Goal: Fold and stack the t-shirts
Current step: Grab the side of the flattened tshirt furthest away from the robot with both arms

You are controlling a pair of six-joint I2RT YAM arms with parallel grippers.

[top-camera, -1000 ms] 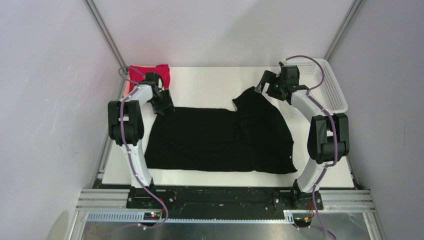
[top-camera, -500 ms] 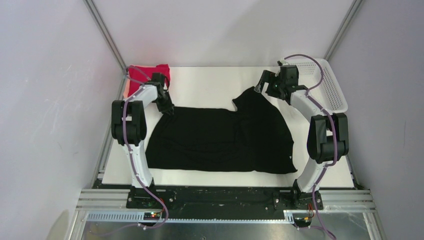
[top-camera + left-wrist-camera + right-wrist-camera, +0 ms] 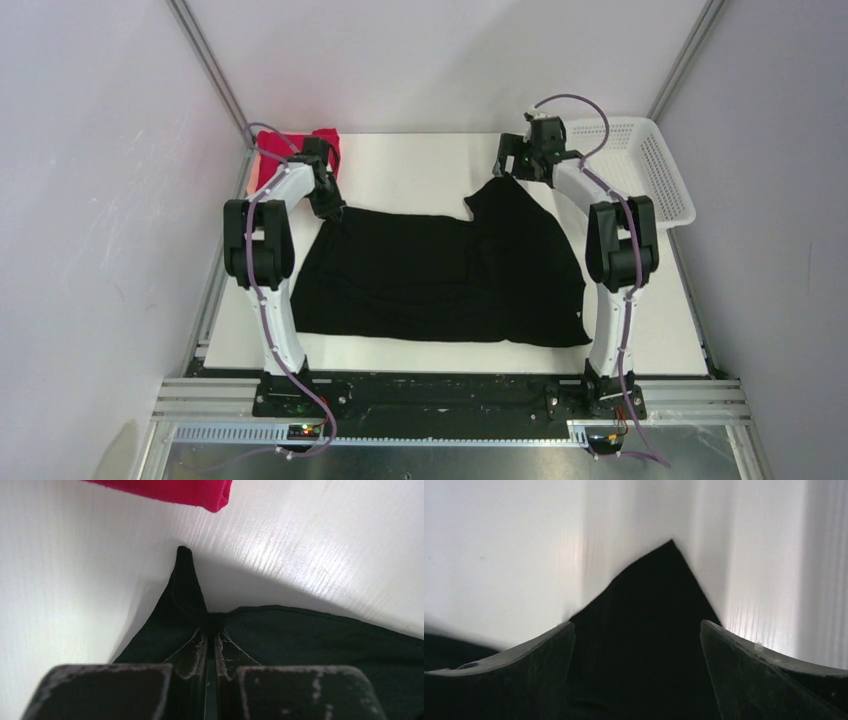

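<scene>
The black t-shirt lies spread across the middle of the white table. My left gripper is shut on its far left corner, the cloth pinched between the fingers. My right gripper is open over the shirt's far right corner, its fingers standing either side of the cloth point. The red t-shirt lies folded at the far left corner of the table. It also shows as a red edge in the left wrist view.
A white plastic mesh basket stands at the far right of the table. Grey walls close in the back and both sides. The white table shows bare between the red shirt and the basket.
My right arm has swung left, off the basket's edge, and now has its gripper at the black shirt's far right corner. My left gripper has drawn the left corner slightly toward the back.
</scene>
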